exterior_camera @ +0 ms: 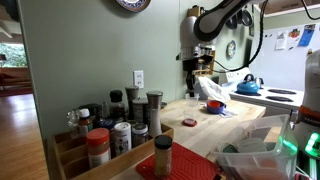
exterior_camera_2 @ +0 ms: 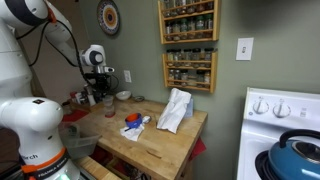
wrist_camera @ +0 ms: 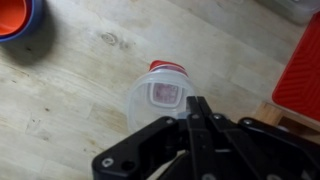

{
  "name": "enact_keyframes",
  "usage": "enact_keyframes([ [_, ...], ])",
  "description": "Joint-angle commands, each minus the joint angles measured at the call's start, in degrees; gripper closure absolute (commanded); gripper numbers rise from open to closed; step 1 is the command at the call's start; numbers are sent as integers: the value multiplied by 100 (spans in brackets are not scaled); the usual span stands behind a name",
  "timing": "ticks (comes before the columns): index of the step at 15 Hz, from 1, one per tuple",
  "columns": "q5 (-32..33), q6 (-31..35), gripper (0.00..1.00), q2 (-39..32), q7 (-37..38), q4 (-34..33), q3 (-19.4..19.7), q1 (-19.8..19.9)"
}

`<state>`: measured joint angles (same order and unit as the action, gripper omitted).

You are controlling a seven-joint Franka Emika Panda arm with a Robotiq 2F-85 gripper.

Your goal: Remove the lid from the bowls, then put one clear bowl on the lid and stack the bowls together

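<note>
In the wrist view my gripper is shut, its fingertips meeting at the near rim of a clear plastic bowl. A red lid shows behind and through the bowl, on the wooden table. In an exterior view the gripper hangs above the table, with the red lid on the wood below and in front of it. It also shows in an exterior view at the far left end of the table. A blue bowl with red inside sits at the wrist view's top left and shows in an exterior view.
A white cloth lies on the table. Several spice jars crowd one end. A red mat lies beside the bowl. A blue kettle sits on the stove. Spice racks hang on the wall.
</note>
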<state>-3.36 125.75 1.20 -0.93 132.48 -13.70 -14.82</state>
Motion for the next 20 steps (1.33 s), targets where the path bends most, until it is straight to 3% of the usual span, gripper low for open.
enact_keyframes([
  [1,-174,128,100,-177,-75,97,-17,21],
  [10,-238,593,100,-456,-42,77,-24,34],
  [11,-217,598,78,-496,-14,69,-20,36],
  [20,-201,460,13,-72,344,83,53,134],
])
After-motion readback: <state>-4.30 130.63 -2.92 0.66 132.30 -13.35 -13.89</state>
